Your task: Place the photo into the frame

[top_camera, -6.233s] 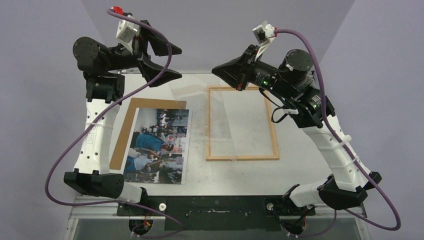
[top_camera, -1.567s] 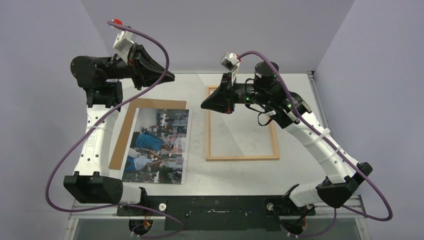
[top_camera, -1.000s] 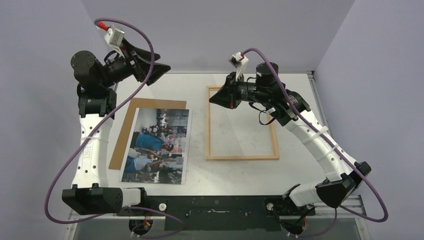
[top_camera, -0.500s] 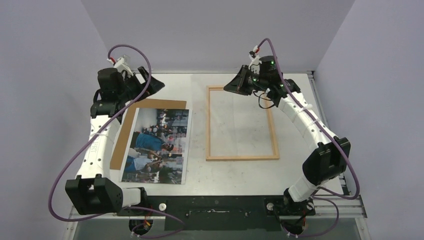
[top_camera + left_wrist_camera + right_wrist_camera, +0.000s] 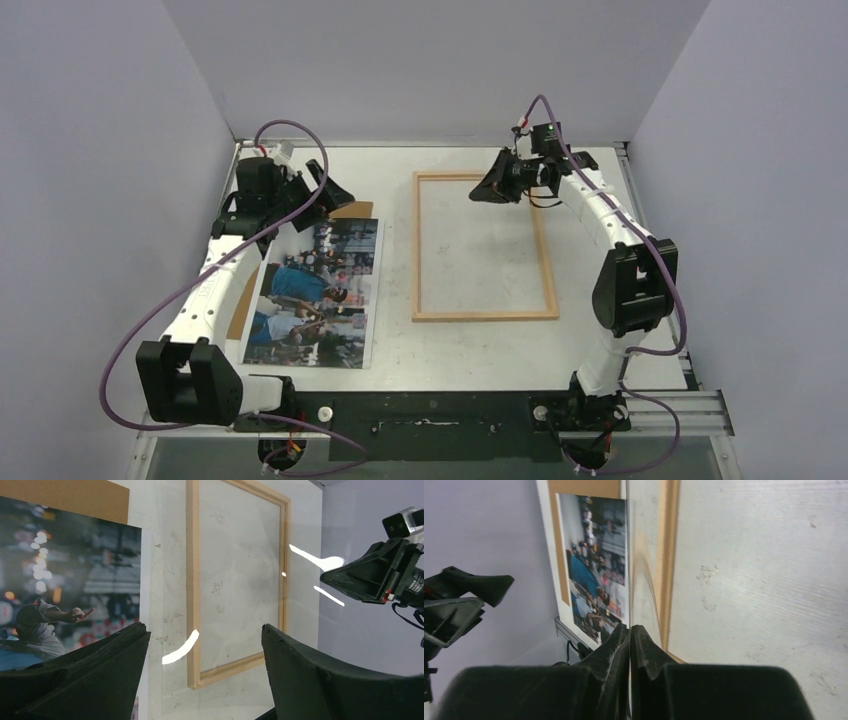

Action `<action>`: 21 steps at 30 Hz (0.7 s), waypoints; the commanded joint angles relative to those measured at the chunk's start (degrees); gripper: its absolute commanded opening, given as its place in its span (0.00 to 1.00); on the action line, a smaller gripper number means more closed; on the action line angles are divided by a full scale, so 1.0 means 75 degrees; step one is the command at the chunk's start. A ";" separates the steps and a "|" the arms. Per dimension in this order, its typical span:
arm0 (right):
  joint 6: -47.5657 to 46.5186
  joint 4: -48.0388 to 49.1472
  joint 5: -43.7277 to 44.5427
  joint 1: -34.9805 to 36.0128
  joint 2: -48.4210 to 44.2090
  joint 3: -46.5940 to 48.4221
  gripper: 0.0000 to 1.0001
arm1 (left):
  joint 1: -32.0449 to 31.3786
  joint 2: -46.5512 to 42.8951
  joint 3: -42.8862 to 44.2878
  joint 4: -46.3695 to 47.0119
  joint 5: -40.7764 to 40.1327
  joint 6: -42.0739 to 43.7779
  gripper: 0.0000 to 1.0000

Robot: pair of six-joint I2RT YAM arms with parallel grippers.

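The photo [image 5: 318, 290], a colour street scene, lies face up at the left on a brown backing board [image 5: 352, 208]. The empty light-wood frame [image 5: 485, 315] lies flat to its right. My left gripper [image 5: 335, 182] is well above the board's far end, jaws wide apart, and in the left wrist view [image 5: 205, 628] it looks across at the frame [image 5: 192, 580]. My right gripper [image 5: 478, 194] is over the frame's far end, shut on a thin clear sheet [image 5: 644, 580]. The sheet runs edge-on from the tips [image 5: 630, 627] and shows only as glints [image 5: 180, 647].
Purple walls close in the table on three sides. The arms' bases and a black rail [image 5: 430, 415] line the near edge. The right arm's elbow [image 5: 630, 285] stands to the right of the frame. Bare tabletop [image 5: 392, 260] separates the photo from the frame.
Both arms have come down toward the table. The right gripper moved right to the frame's far end; the left dropped toward the board's far end.
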 commanded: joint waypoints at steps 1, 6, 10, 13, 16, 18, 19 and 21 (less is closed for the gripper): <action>-0.0924 -0.0982 -0.0264 -0.0242 0.0247 0.0368 0.00 | -0.0379 0.0390 -0.0044 0.0382 -0.0367 -0.0106 0.81; -0.1311 -0.1275 -0.0203 -0.0634 0.0672 0.0559 0.00 | -0.0669 0.0818 -0.0161 0.0586 -0.0421 -0.0236 0.80; -0.1775 -0.1489 -0.0189 -0.0814 0.0987 0.0770 0.00 | -0.0871 0.1179 -0.0215 0.0760 -0.0389 -0.0307 0.79; -0.2130 -0.1469 -0.0275 -0.0871 0.1205 0.0833 0.00 | -0.0984 0.1468 -0.0216 0.0869 -0.0324 -0.0374 0.78; -0.2362 -0.1326 -0.0315 -0.0897 0.1319 0.0793 0.00 | -0.1101 0.1756 -0.0180 0.0956 -0.0278 -0.0394 0.77; -0.2442 -0.1224 -0.0212 -0.0945 0.1338 0.0722 0.00 | -0.1196 0.1944 -0.0141 0.0965 -0.0278 -0.0397 0.77; -0.2448 -0.1094 -0.0164 -0.0973 0.1307 0.0643 0.00 | -0.1234 0.2035 -0.0120 0.0971 -0.0278 -0.0394 0.77; -0.2457 -0.0791 -0.0075 -0.1038 0.1244 0.0473 0.00 | -0.1299 0.2238 -0.0074 0.0983 -0.0260 -0.0416 0.75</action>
